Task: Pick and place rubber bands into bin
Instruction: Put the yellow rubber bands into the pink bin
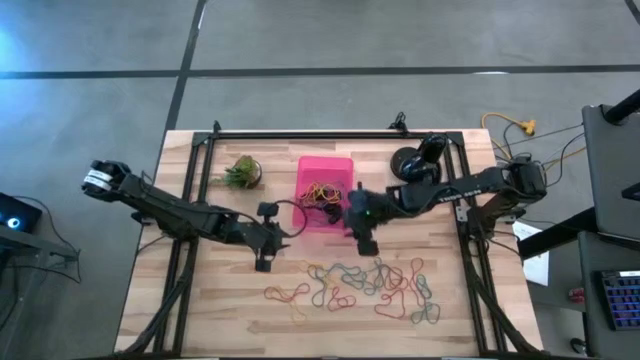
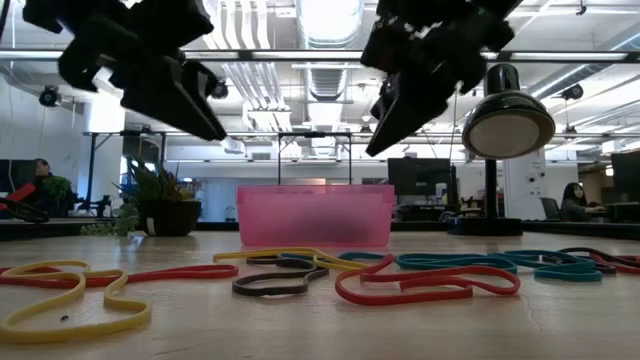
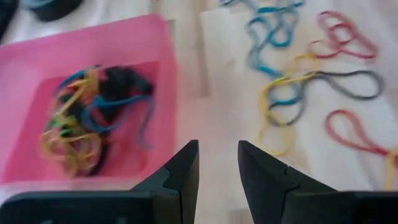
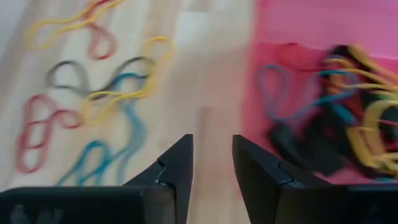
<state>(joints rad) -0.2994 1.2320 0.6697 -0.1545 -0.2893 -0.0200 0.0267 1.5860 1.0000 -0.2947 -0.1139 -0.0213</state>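
The thin elastic rubber bands in red, orange, yellow, green, blue-grey and black lie mostly loose in a tangled spread on the pale wooden slatted tabletop, toward its near edge and right of middle. A smaller heap of them, yellow, blue and black, sits inside the bright pink translucent rectangular plastic bin, which stands near the middle of the far edge.

The right gripper hangs above the tabletop just beside the bin's right near corner, between the bin and the loose spread; its jaws stand partly apart with nothing between them. The left gripper hangs off the bin's left near corner, its jaws likewise partly apart and empty. In the low view both grippers are raised clear of the tabletop.

A small green leafy plant in a dark pot stands left of the bin, and a round black lamp head sits to the bin's right, near the far right corner.
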